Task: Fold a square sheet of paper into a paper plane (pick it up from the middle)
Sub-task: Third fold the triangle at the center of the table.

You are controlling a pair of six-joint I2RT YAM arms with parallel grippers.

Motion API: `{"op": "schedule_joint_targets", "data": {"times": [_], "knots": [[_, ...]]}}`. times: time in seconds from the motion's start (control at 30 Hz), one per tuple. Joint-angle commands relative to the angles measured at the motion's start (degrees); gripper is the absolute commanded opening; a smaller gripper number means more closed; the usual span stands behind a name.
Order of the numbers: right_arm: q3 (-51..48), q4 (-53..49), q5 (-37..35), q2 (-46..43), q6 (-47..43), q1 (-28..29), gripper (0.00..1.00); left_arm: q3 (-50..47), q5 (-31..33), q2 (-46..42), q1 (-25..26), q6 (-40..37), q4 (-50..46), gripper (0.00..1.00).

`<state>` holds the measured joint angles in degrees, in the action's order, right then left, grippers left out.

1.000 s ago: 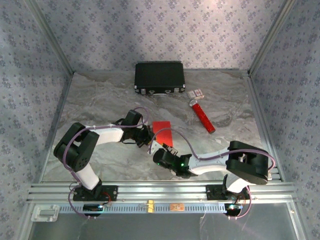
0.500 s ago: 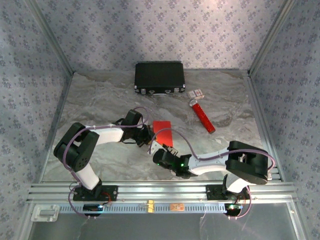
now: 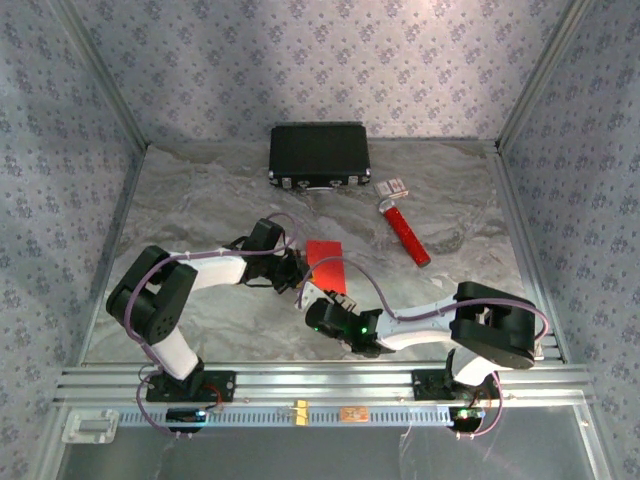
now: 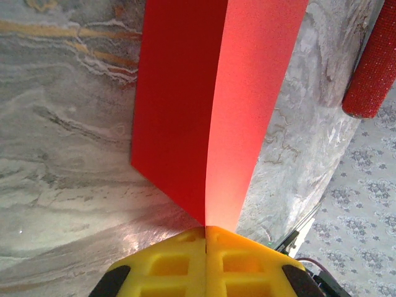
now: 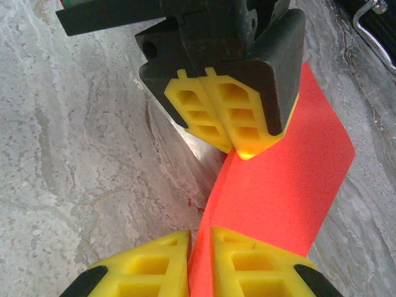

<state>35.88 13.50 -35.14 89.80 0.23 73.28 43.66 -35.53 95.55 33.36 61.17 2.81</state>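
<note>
I see the paper [image 3: 324, 258] near the middle of the overhead frame, a small creased red shape on the marble table [image 3: 200, 200], between the two arm heads.

In the left wrist view it runs from the bottom centre up to the top edge. A darker panel on the left and a brighter one on the right meet along a line that rises from the pads. The left claw [image 4: 206, 232] has its yellow pads pressed together on the paper's near edge, so it is clamped on the paper.

In the right wrist view the paper slants from the lower centre to the right side, and the left claw's tip touches its left edge partway up. The right claw [image 5: 199, 247] sits at the bottom of that frame. Its pads are nearly together and the paper's lower edge runs into the thin slot between them. I cannot tell whether they actually pinch it.

Further out in the overhead view, a red tube [image 3: 405, 232] lies right of centre with a small white box [image 3: 392, 186] just above it. A black case [image 3: 319, 153] rests at the top centre, by the back wall.
</note>
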Motion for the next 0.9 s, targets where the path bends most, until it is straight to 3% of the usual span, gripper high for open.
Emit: {"op": "schedule_joint_targets", "data": {"times": [0.0, 0.43, 0.53, 0.6, 0.77, 0.87], "knots": [[0.29, -0.69, 0.42, -0.93, 1.52, 0.22, 0.14, -0.51, -0.77, -1.77, -0.30, 0.01, -0.35, 0.00], [0.09, -1.08, 2.73, -1.56, 3.67, -0.50, 0.07, -0.59, -0.77, -2.15, -0.27, -0.04, -0.36, 0.03], [-0.34, -1.10, 4.15, -2.48, 4.89, -1.16, 0.06, -0.21, -0.41, -2.78, -0.53, -1.40, -2.28, 0.26], [-0.82, -0.81, 5.91, -3.51, 5.98, -1.76, 0.05, -0.16, 0.65, -3.91, -1.03, -2.08, -3.83, 0.32], [-2.32, -0.81, 19.97, -6.49, 10.31, -6.60, 0.06, -0.61, 2.83, -8.17, -3.36, -3.61, -7.33, 0.43], [-2.87, -0.89, 29.32, -7.65, 11.89, -9.97, 0.06, -0.48, 2.92, -9.90, -4.81, -4.28, -8.67, 0.45]]}}
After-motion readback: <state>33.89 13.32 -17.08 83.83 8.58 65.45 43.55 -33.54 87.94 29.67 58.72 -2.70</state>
